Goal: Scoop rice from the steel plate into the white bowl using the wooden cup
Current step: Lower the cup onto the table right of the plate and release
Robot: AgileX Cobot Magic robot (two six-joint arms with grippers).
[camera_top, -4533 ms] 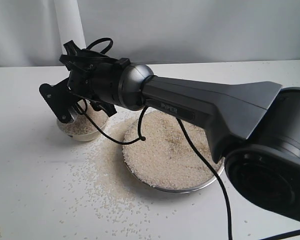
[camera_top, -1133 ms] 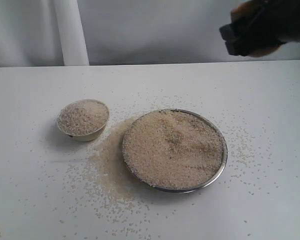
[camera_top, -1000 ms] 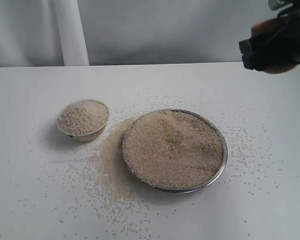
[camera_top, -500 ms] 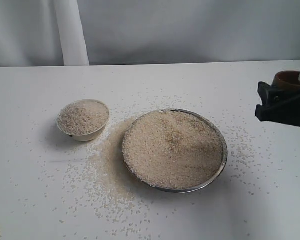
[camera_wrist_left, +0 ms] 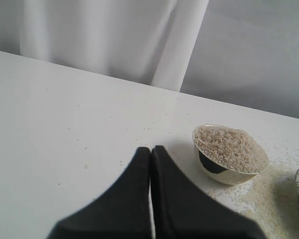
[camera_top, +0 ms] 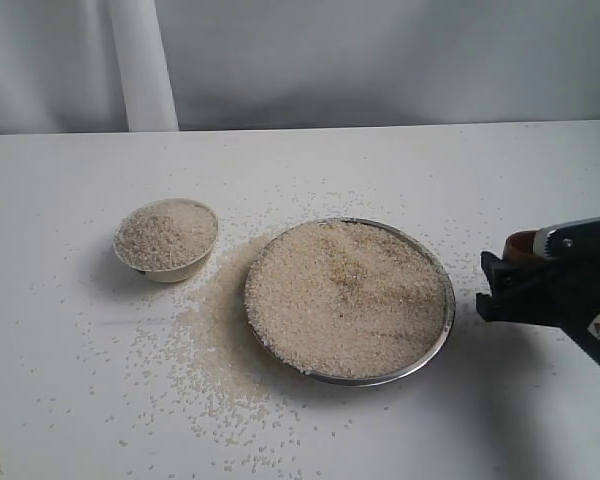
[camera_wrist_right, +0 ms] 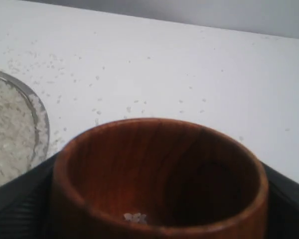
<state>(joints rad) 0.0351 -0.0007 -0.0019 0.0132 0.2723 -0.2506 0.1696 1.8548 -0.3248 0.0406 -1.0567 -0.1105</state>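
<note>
The steel plate (camera_top: 448, 318) sits mid-table, heaped with rice (camera_top: 345, 295). Left of it stands the white bowl (camera_top: 170, 268), filled with rice to the rim. My right gripper (camera_top: 508, 290) hovers low just right of the plate, shut on the wooden cup (camera_top: 525, 243). In the right wrist view the wooden cup (camera_wrist_right: 159, 164) is upright and holds only a few grains (camera_wrist_right: 134, 217), with the plate's rim (camera_wrist_right: 39, 117) beside it. My left gripper (camera_wrist_left: 150, 149) is shut on nothing and lies a short way from the white bowl (camera_wrist_left: 224, 167). It is out of the exterior view.
Spilled rice (camera_top: 215, 330) covers the table between the bowl and the plate and spreads toward the front edge. Loose grains (camera_top: 485, 285) also lie right of the plate. A white post (camera_top: 140, 60) stands at the back left.
The right arm has left the bowl, swung across to the right with the cup, and come down beside the plate's right rim. Bowl and plate have not moved.
</note>
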